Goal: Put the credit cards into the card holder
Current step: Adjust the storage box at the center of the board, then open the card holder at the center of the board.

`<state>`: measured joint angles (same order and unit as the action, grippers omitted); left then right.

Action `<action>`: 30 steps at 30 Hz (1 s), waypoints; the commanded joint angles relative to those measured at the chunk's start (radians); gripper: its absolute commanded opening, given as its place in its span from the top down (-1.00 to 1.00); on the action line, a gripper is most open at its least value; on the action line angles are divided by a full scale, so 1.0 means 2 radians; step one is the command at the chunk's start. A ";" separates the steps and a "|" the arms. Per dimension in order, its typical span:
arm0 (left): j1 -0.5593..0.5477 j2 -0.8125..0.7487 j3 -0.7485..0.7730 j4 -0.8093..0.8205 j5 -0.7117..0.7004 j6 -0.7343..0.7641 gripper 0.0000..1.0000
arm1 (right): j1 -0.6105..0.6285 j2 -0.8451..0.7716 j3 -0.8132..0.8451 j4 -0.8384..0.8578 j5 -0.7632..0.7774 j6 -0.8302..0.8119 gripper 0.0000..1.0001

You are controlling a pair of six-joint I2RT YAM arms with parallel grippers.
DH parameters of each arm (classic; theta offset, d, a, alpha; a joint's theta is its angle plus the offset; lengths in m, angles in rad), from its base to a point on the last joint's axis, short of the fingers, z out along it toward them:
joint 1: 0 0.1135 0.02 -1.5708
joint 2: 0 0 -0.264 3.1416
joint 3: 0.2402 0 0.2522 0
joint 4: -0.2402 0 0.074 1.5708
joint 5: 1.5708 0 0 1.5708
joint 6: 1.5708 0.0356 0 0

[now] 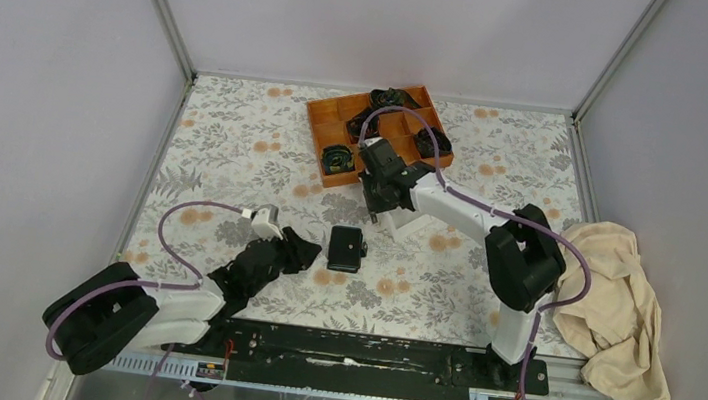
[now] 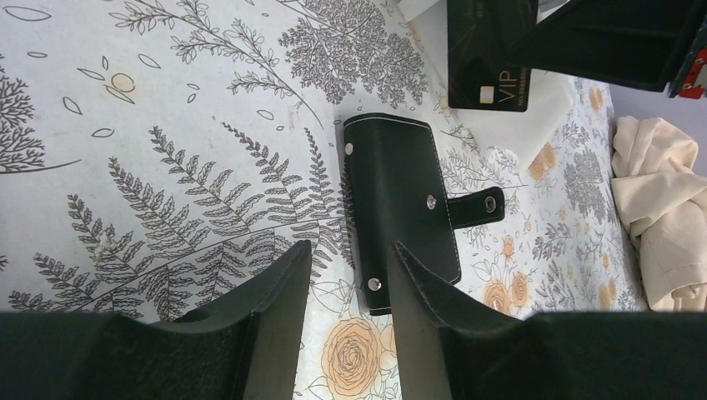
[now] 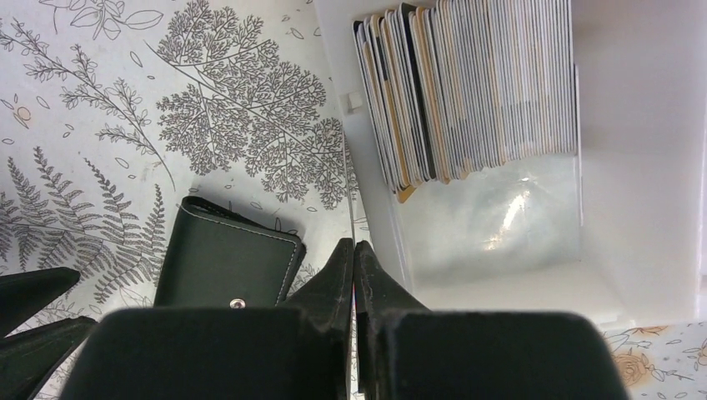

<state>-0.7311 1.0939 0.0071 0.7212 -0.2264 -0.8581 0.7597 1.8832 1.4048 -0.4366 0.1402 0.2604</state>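
Observation:
The black card holder (image 1: 347, 248) lies shut on the flowered table, its snap strap loose; it also shows in the left wrist view (image 2: 400, 208) and the right wrist view (image 3: 225, 262). My left gripper (image 1: 309, 251) is open and empty just left of it, with its fingers (image 2: 350, 254) at the holder's near end. My right gripper (image 1: 376, 199) is shut on a black credit card (image 2: 488, 54), held on edge above the table between the holder and the white box (image 3: 500, 275). The stack of credit cards (image 3: 475, 83) stands on edge in that box.
An orange compartment tray (image 1: 327, 116) with black items sits at the back. A beige cloth (image 1: 619, 311) lies at the right edge. Grey walls close in the table on the left, back and right.

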 commanded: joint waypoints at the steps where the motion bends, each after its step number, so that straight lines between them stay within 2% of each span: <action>1: 0.003 0.013 -0.001 0.037 -0.002 0.009 0.08 | -0.009 -0.037 0.002 -0.007 0.008 -0.011 1.00; 13: 0.004 0.045 -0.004 0.068 0.002 0.018 0.08 | -0.002 -0.108 -0.046 0.039 -0.105 0.052 1.00; 20: 0.004 0.051 -0.004 0.074 0.002 0.018 0.09 | 0.031 -0.124 -0.077 0.062 -0.111 0.086 1.00; 30: 0.004 0.057 0.005 0.070 0.003 0.023 0.09 | 0.040 -0.132 -0.141 0.109 -0.120 0.125 1.00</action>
<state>-0.7311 1.1965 0.0071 0.8013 -0.2173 -0.8440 0.8314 1.6749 1.1484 -0.2874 -0.0856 0.4667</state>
